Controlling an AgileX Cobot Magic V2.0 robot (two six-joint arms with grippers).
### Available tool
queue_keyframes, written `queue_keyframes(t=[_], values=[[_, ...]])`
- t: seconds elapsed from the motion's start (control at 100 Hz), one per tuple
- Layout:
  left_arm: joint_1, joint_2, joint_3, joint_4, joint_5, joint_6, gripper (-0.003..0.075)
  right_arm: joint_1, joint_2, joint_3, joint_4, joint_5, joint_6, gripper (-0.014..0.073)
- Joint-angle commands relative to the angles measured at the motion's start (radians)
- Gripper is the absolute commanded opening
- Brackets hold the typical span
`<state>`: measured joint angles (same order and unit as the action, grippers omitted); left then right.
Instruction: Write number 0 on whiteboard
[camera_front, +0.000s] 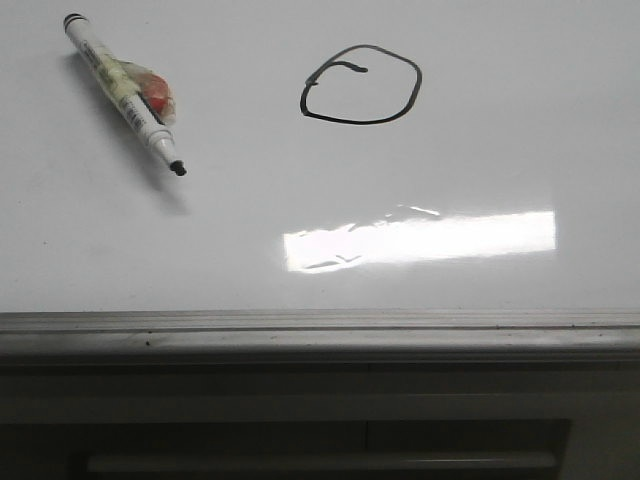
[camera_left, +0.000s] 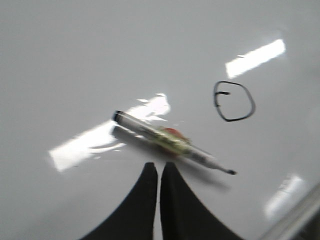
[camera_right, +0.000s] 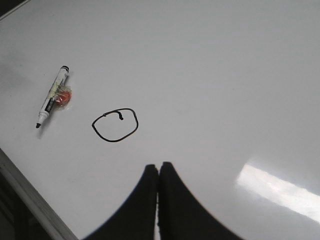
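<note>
The number 0 (camera_front: 360, 86) is a thin black loop drawn on the whiteboard (camera_front: 500, 130). It also shows in the left wrist view (camera_left: 234, 101) and in the right wrist view (camera_right: 115, 125). A white marker pen (camera_front: 124, 92) with a black tip and a red and yellow band lies flat at the board's far left, uncapped. My left gripper (camera_left: 159, 167) is shut and empty, just short of the marker pen (camera_left: 172, 141). My right gripper (camera_right: 159, 168) is shut and empty, above bare board near the number 0. Neither gripper shows in the front view.
The whiteboard's grey metal frame edge (camera_front: 320, 330) runs along the near side, with a dark shelf front (camera_front: 320, 440) below it. A bright rectangular glare (camera_front: 420, 240) lies on the board near that edge.
</note>
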<state>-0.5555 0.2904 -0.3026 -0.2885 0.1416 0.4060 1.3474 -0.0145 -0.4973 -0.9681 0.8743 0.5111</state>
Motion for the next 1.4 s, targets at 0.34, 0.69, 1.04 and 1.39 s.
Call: queue_keyframes(t=[0.34,0.69,1.04,1.39], values=[[0.426,-0.315,0.339,0.069,-0.019,-0.246,-0.0020,-0.007,-0.006,-0.023,-0.051,-0.052,0.003,-0.0055],[0.454,-0.315,0.339,0.189,0.133,-0.246,-0.0020,-0.007,-0.006,-0.023,-0.051,-0.052,0.003,-0.0058],[0.454,-0.315,0.339,0.189,0.133,-0.246,-0.0020,-0.007,-0.006,-0.023,-0.051,-0.052,0.003,-0.0058],[0.454,-0.315,0.339,0.189,0.131,-0.246,-0.0020,-0.007,-0.006,-0.013,-0.067,0.055,0.003,-0.0057]])
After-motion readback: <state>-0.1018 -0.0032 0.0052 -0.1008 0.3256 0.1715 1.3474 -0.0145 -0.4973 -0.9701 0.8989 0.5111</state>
